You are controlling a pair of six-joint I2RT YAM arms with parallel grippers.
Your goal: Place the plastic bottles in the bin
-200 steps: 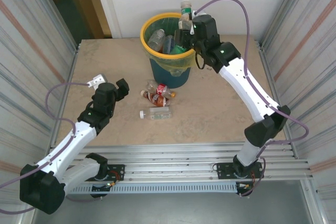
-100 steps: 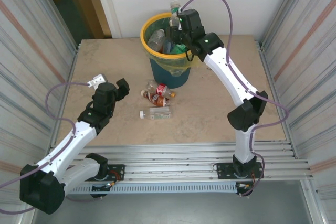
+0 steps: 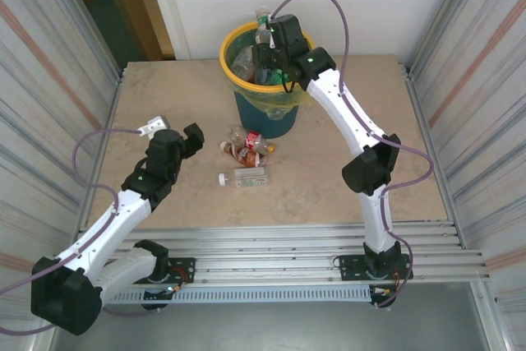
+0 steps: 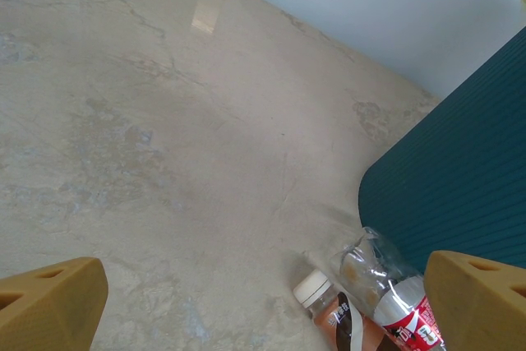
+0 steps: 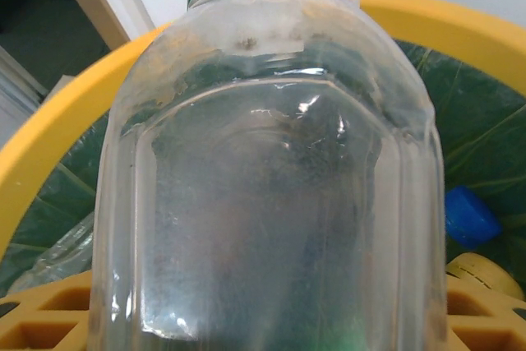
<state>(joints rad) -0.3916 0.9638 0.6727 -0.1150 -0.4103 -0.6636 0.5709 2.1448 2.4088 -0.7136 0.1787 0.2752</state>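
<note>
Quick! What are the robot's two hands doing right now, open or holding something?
Left gripper: open, holding nothing.
Right gripper: shut on a clear bottle, above the bin.

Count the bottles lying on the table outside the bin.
3. A crushed clear bottle with a red label and a brown bottle bunch by the bin; a long clear bottle lies apart, further from it. More may be hidden.
</note>
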